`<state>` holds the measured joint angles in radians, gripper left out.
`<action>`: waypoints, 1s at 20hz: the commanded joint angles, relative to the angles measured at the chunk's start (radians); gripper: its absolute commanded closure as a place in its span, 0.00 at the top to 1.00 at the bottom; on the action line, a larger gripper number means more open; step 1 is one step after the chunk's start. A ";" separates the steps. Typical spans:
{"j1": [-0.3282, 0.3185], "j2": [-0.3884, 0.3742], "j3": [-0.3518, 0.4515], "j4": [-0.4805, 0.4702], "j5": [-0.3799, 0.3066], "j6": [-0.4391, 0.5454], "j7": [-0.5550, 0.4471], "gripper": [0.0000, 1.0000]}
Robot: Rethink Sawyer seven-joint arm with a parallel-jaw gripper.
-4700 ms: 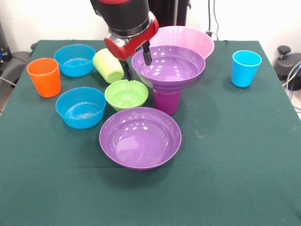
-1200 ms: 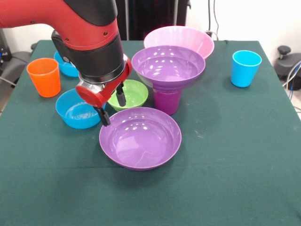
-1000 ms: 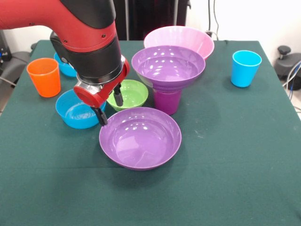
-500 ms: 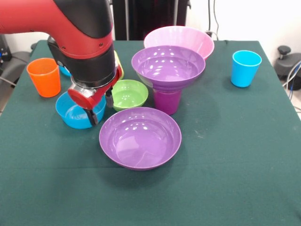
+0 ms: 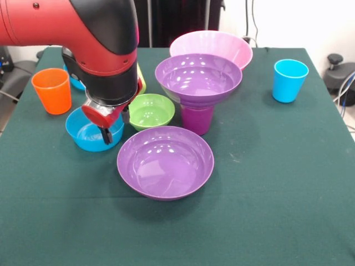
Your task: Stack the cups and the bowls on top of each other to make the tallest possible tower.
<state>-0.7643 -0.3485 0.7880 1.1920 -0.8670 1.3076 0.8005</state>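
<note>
Green plastic bowl (image 5: 148, 111) is our landmark. Beside it stands the tower (image 5: 198, 91): a wide purple bowl on a purple cup. Our gripper (image 5: 115, 125) hangs jaws apart between the landmark and a small blue plastic bowl (image 5: 87, 132), apparently lining up a rim grasp. A second wide purple bowl (image 5: 165, 162) crowds the front; an orange tumbler (image 5: 52, 90) stands well clear.

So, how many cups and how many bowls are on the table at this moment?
Cups: 4 (orange cup, light blue cup, purple cup, lime green cup mostly behind the arm)
Bowls: 6 (pink bowl, raised purple bowl, front purple bowl, green bowl, near blue bowl, far blue bowl mostly hidden)
Total: 10
</note>
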 commanded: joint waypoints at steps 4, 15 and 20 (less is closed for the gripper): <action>0.039 0.003 -0.092 -0.031 -0.075 0.114 -0.305 1.00; 0.003 0.022 -0.078 0.010 -0.053 0.036 -0.305 1.00; -0.023 0.046 -0.040 0.035 -0.015 -0.018 -0.303 1.00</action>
<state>-0.7770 -0.3381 0.7573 1.1939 -0.8663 1.3449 0.8005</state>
